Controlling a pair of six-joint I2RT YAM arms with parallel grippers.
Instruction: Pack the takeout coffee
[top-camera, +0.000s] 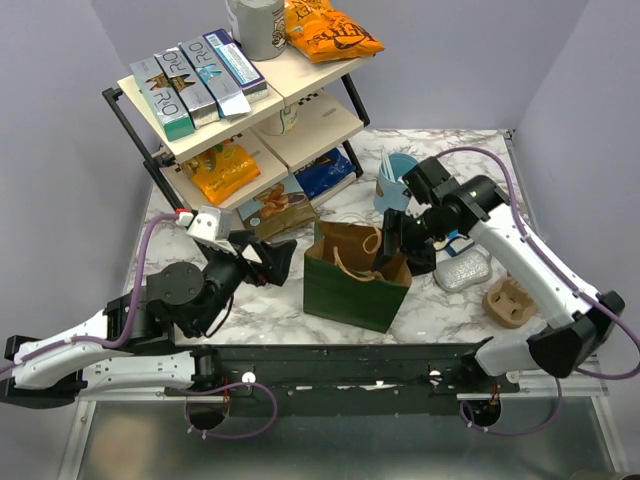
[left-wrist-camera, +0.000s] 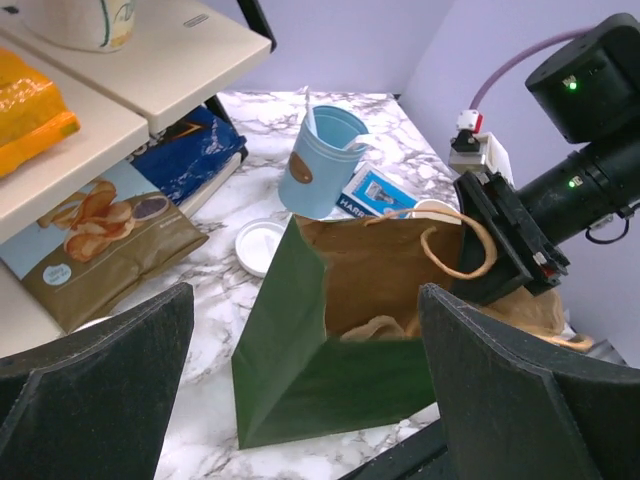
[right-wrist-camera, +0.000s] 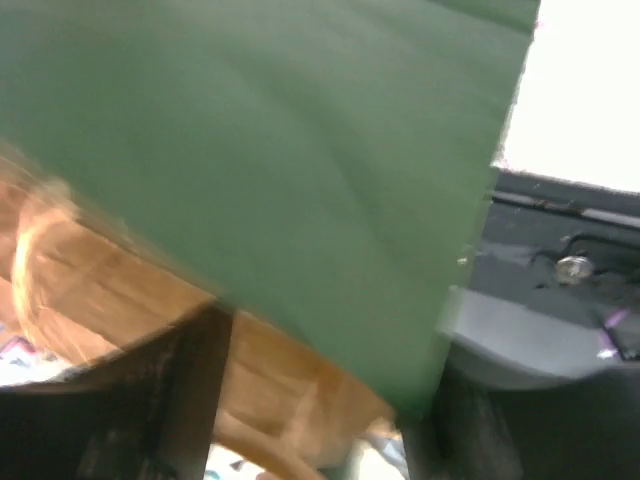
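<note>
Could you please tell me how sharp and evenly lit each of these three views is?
Top external view: sharp and evenly lit, with no strong glare. Left wrist view: the green bag and the blue cup are crisp, while the near foreground is dark. Right wrist view: blurred throughout, the bag's wall fills most of it, and a blown-out white patch sits at the upper right.

Shelf boxes (top-camera: 190, 85): "RO". Blue packet (left-wrist-camera: 372, 192): "HARR", partly hidden.

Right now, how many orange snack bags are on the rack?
2. One orange bag lies on the top shelf, right end; the second bag on the shelf below, left side. More could hide deeper inside the rack.
</note>
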